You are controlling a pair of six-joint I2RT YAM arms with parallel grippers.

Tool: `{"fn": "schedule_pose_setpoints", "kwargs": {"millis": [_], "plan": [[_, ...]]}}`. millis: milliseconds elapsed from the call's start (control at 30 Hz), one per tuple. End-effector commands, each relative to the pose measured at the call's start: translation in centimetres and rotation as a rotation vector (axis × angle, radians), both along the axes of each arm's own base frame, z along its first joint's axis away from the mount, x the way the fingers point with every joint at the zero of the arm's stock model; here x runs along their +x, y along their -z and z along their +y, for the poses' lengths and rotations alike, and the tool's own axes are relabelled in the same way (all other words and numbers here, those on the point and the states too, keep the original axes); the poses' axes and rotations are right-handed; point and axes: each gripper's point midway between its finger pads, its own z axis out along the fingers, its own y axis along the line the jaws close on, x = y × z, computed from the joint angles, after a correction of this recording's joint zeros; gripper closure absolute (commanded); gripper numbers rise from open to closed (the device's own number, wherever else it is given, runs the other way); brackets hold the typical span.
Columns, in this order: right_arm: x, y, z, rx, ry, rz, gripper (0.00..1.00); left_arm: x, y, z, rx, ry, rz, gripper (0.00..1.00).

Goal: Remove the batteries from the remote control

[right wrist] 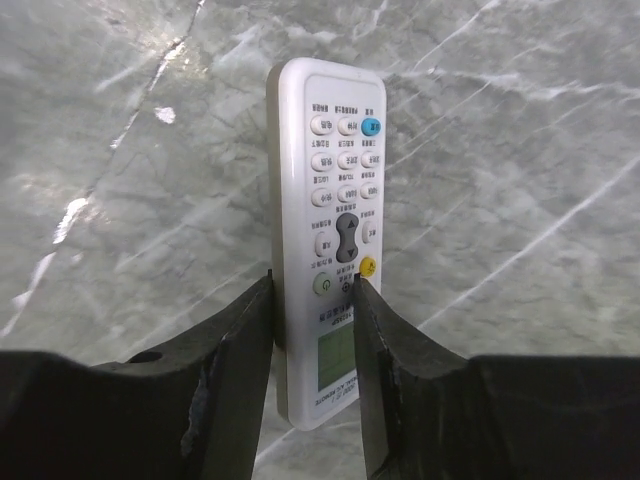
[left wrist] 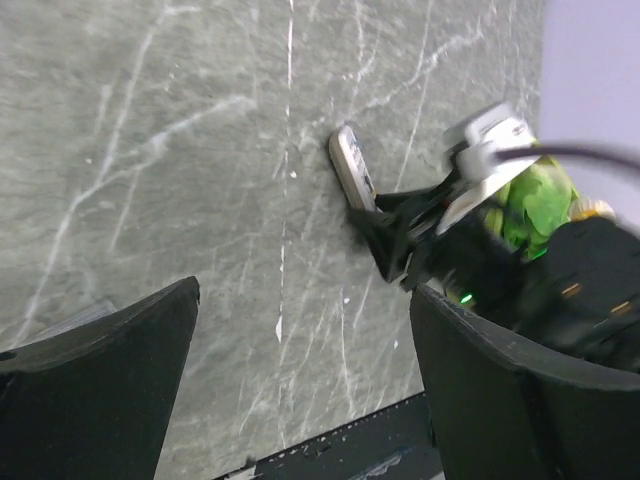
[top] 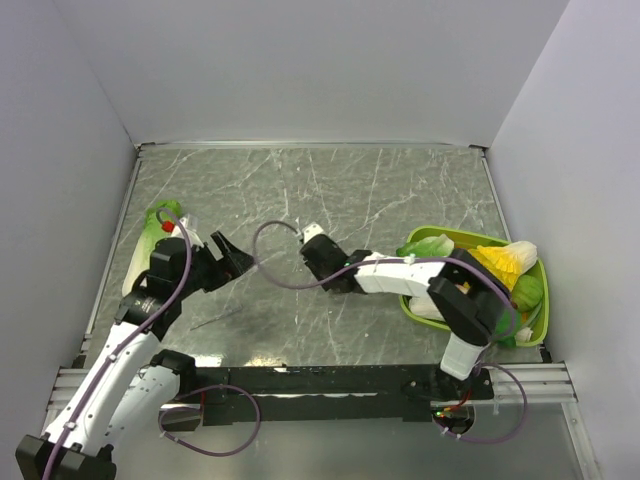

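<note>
The right claw [right wrist: 312, 288] was closed down to a narrow gap on the remote control [right wrist: 335, 250]. One dark finger [right wrist: 240, 350] pressed against each long edge, so the end with the small screen sat between the fingers and the rows of buttons ran out beyond the fingertips. The white button face was turned up toward that claw's own wrist (the back face could not be seen in any view). Whether the remote rested on the marbled grey table [top: 400, 190] or was raised just off it, I could not tell. The left claw [left wrist: 303, 285] stood spread wide with nothing between its fingers, hanging over the table. The remote and the right claw lay ahead of it, a little toward its right finger and well apart from its tips. Seen from overhead, the two claws faced each other across a gap near the middle of the table. A long pale-green cabbage [top: 148, 245] lay behind and to the outer side of the left claw, close beside that arm's wrist. A green tray [top: 462, 234] sat well behind the right claw, next to that arm's elbow, and it held leafy greens and a yellow piece.
</note>
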Motion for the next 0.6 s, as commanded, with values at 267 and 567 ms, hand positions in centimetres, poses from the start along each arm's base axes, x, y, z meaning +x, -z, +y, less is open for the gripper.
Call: {"fn": "schedule_pose_setpoints", "kwargs": {"millis": [267, 567], "plan": [[-2.8, -1.3, 1.4, 0.479, 0.028, 0.331, 0.69, -0.3, 0.4, -2.0, -0.076, 0.099, -0.014, 0.1], [-2.6, -1.3, 0.2, 0.641, 0.094, 0.433, 0.66, -0.2, 0.5, -2.2, -0.078, 0.11, -0.012, 0.1]]}}
